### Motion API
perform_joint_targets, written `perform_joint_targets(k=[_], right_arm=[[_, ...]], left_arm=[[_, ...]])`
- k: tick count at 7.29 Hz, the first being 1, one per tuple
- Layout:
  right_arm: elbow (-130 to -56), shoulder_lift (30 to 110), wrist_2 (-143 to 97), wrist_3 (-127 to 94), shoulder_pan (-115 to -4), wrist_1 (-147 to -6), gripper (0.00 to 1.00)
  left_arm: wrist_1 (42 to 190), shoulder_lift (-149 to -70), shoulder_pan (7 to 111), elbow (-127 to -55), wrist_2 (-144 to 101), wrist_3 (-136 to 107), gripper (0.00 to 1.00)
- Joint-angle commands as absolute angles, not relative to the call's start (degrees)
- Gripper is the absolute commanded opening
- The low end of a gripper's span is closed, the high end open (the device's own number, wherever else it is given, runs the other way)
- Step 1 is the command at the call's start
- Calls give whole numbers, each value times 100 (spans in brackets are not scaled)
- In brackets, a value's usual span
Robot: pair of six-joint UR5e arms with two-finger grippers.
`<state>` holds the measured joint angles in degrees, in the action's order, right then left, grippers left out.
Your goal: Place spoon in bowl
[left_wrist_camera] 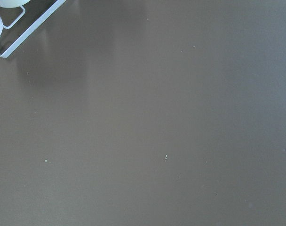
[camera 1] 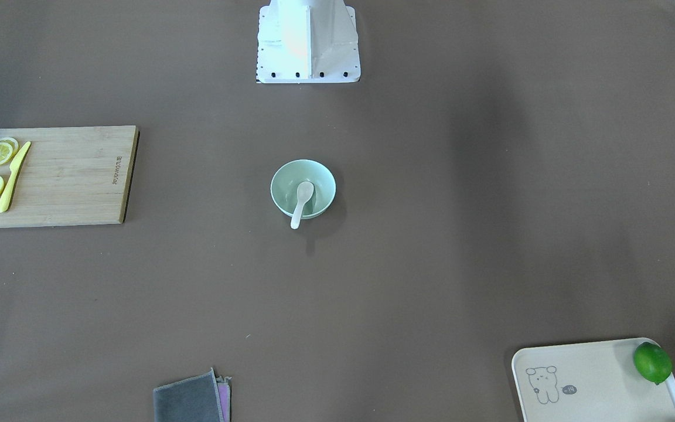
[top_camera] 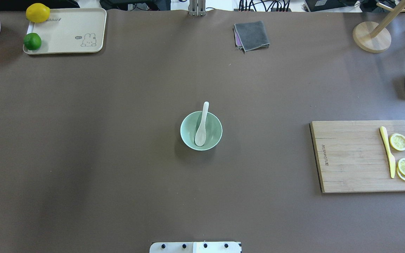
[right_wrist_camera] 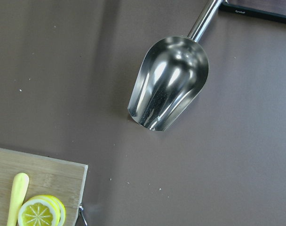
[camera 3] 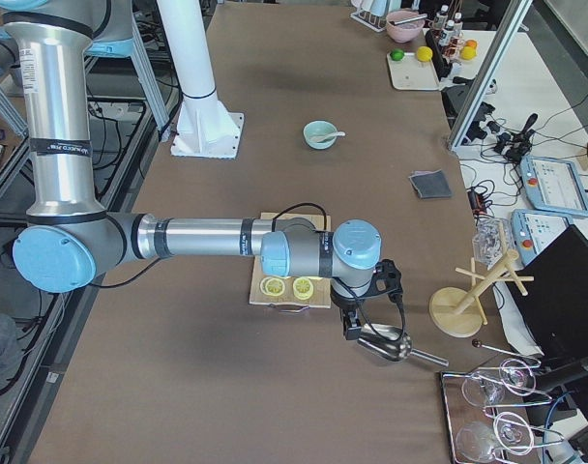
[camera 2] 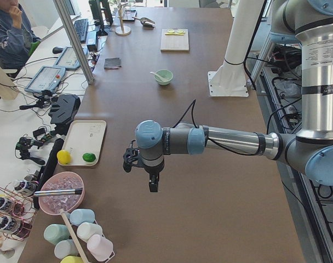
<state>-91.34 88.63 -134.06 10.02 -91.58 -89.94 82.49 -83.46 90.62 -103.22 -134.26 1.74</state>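
The white soup spoon (camera 1: 302,198) lies in the mint-green bowl (camera 1: 282,177) at the table's middle, scoop down inside and handle leaning over the rim. Both show in the overhead view too: spoon (top_camera: 201,127), bowl (top_camera: 188,136). No gripper is near them. My left gripper (camera 2: 151,183) hangs over the table's left end, seen only in the exterior left view; I cannot tell if it is open or shut. My right gripper (camera 3: 353,327) hangs over the right end above a metal scoop (right_wrist_camera: 169,89), seen only in the exterior right view; I cannot tell its state.
A bamboo cutting board (top_camera: 353,156) with a yellow plastic knife (top_camera: 387,151) and lemon slices (top_camera: 398,141) lies on the right. A tray (top_camera: 69,31) with a lime (top_camera: 32,41) and a lemon (top_camera: 37,12) is far left. A grey cloth (top_camera: 251,36) lies at the far edge.
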Motion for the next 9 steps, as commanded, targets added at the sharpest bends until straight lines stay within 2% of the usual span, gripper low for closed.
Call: perform_joint_targets(k=[1,9], right_arm=[[-9158,8886,-13412,1080,-9158,-8983,100],[-9070,8973,-13482,1160,-9132,-8991,100]], left_arm=[[8253,-8350,9062,-10292,-13377,176,98],[8350,-8358,9062,-10406,-13438,176,98]])
